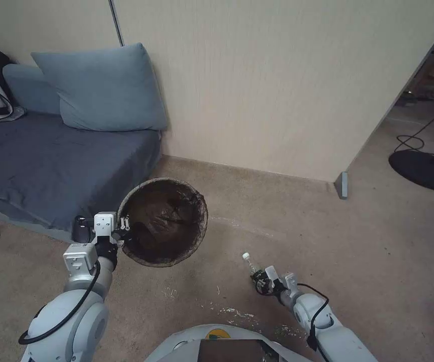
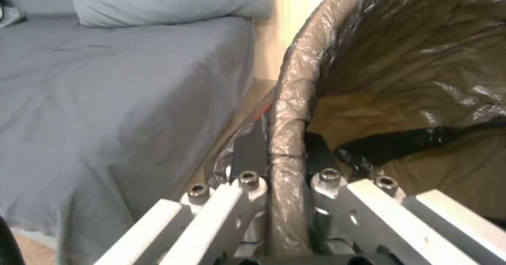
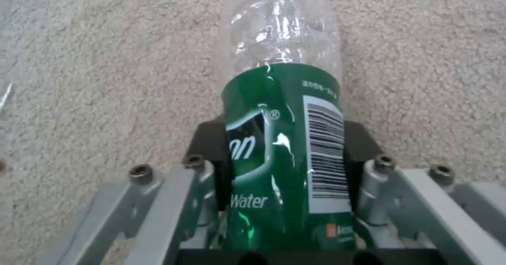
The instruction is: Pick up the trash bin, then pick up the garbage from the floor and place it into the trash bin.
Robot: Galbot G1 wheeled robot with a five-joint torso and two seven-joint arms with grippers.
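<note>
Between the left claw pads sits the trash bin rim, clamped for carrying; right claw is closed around the bottle, ready for transfer.

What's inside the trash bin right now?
Inside the trash bin, just the crumpled dark liner shows, with no litter visible; folds may hide the bottom. The left tool clamps the rim. The bottle sits in the right tool, over the carpet.
</note>
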